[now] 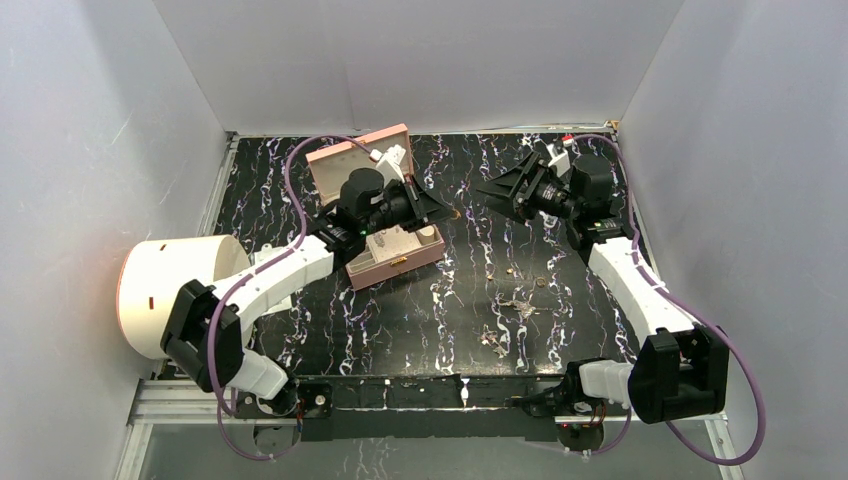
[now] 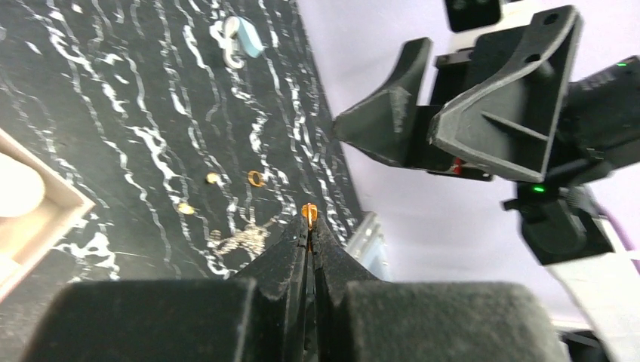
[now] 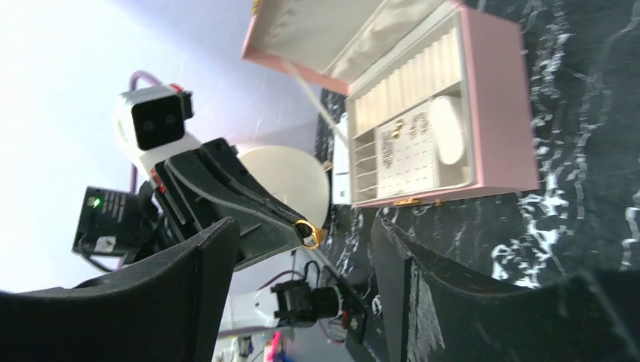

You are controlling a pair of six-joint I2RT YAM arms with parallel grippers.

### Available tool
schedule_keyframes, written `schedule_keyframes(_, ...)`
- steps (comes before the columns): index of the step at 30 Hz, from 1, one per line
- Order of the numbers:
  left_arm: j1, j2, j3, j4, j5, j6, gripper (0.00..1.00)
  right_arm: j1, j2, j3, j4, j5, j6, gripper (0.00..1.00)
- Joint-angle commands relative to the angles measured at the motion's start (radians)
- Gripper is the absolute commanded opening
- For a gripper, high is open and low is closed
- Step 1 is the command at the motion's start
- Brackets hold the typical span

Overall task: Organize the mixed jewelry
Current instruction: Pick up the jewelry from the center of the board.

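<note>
My left gripper [image 2: 309, 223] is shut on a small gold ring [image 2: 307, 212], pinched at its very tips and held in the air just right of the open pink box [image 1: 398, 256]. In the right wrist view that ring [image 3: 308, 232] pokes out of the left tip. My right gripper [image 1: 492, 188] faces it with its jaws open wide and nothing between them, a short gap away. More mixed jewelry lies on the black marbled table: gold rings [image 2: 256, 179], a silvery chain tangle [image 2: 240, 240] and a pale blue bit [image 2: 245, 38]. The box's compartments hold a few pieces [image 3: 400, 136].
The box's lid [image 1: 348, 165] stands open toward the back. A large white cylinder [image 1: 170, 290] lies at the table's left edge. Loose pieces [image 1: 518, 305] are scattered front centre. White walls close in three sides.
</note>
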Motion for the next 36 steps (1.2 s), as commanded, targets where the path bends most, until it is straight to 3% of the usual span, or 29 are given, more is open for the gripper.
schedule_keyframes(1,0.007,-0.072,0.011,0.056,0.103,-0.148,0.00,0.003,-0.013,0.038,0.145,-0.154,0.052,0.75)
schedule_keyframes(5,0.007,-0.083,-0.040,0.170,0.140,-0.275,0.00,0.005,-0.024,0.039,0.171,-0.221,0.079,0.76)
schedule_keyframes(11,0.007,-0.040,-0.026,0.375,0.159,-0.455,0.00,0.007,-0.039,0.004,0.356,-0.283,0.240,0.73)
schedule_keyframes(18,0.007,0.004,0.029,0.399,0.185,-0.486,0.00,0.013,-0.045,-0.001,0.360,-0.273,0.287,0.70)
schedule_keyframes(25,0.008,0.016,0.033,0.412,0.196,-0.495,0.00,0.012,-0.029,-0.014,0.445,-0.295,0.383,0.42)
schedule_keyframes(32,0.007,0.013,0.026,0.417,0.195,-0.497,0.00,0.013,-0.030,-0.032,0.442,-0.288,0.392,0.37)
schedule_keyframes(36,0.007,0.016,0.025,0.420,0.194,-0.497,0.00,0.011,-0.027,-0.033,0.433,-0.287,0.384,0.29)
